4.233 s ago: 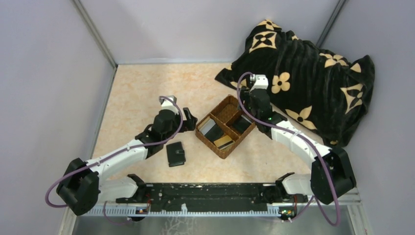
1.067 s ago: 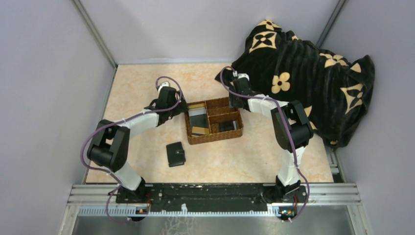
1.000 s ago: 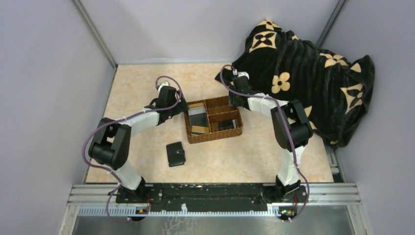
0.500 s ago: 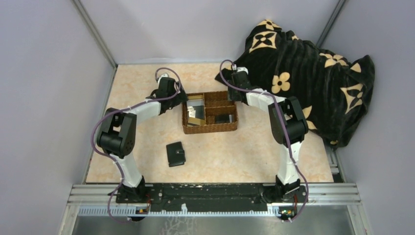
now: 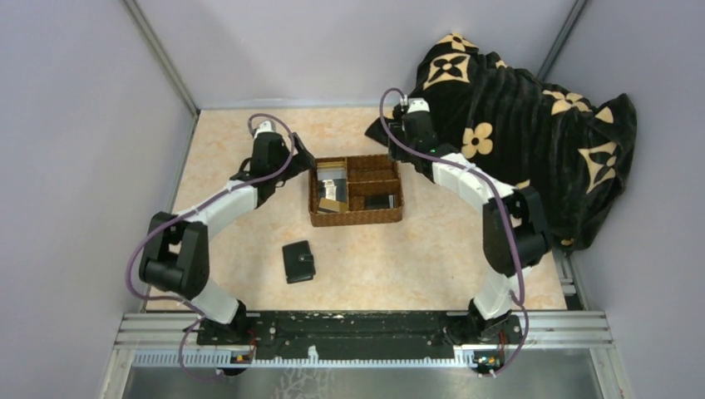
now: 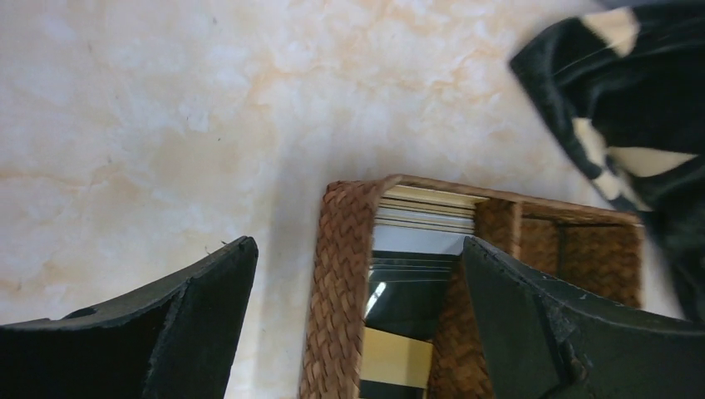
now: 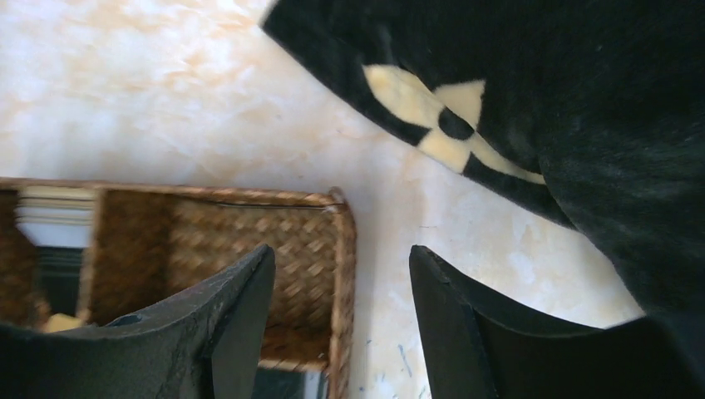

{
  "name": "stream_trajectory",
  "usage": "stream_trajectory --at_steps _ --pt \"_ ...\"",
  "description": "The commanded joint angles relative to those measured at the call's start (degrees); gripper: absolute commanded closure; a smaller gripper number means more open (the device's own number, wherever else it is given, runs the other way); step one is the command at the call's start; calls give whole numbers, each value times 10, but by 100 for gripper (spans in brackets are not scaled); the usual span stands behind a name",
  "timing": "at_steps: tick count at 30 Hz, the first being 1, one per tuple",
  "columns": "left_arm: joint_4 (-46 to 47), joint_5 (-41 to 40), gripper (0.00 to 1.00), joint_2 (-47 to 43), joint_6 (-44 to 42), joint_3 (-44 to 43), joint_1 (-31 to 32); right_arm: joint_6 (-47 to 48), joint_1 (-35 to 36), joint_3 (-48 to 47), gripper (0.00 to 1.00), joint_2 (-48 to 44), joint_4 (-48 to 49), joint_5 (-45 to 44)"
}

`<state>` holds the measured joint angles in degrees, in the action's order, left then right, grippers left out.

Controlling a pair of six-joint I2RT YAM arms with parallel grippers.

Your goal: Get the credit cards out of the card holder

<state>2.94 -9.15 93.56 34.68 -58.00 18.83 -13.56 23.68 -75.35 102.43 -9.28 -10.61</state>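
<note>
While left hand [image 6: 357,243], right hand [image 7: 341,251] gape, flat cards [image 6: 407,293] lie in woven tray [image 6: 339,283]

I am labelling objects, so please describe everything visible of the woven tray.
The tray is brown woven wicker, rectangular, with inner walls forming compartments. It sits flat on the table. Its long left compartment holds cards, a right one a dark item. The open left fingers and right fingers are near its far corners.
</note>
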Motion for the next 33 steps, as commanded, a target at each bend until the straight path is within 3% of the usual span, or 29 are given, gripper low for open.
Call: stream_trajectory --at_steps 1,5,9,12,13,15,21,26,33 --pt "27 -14 2 -79 -3 33 6 12 33 25 38 -95 22 -8" --pt "-3 -53 3 -135 -3 82 44 19 80 70 38 -141 34 -6" --pt "-31 -129 8 -204 0 151 134 20 136 116 43 -175 37 1" --pt "-40 -129 10 -256 35 198 186 11 174 154 60 -201 35 10" --pt "-41 -126 11 -280 51 213 198 8 183 168 70 -212 36 9" --pt "-41 -125 12 -313 67 240 221 0 199 200 100 -241 34 8" --pt "-76 -169 12 -349 51 236 232 -35 214 282 100 -297 38 40" --pt "-80 -193 11 -313 37 214 232 -53 223 319 100 -277 57 48" --pt "-44 -162 8 -235 36 200 232 -69 231 322 100 -232 90 51"
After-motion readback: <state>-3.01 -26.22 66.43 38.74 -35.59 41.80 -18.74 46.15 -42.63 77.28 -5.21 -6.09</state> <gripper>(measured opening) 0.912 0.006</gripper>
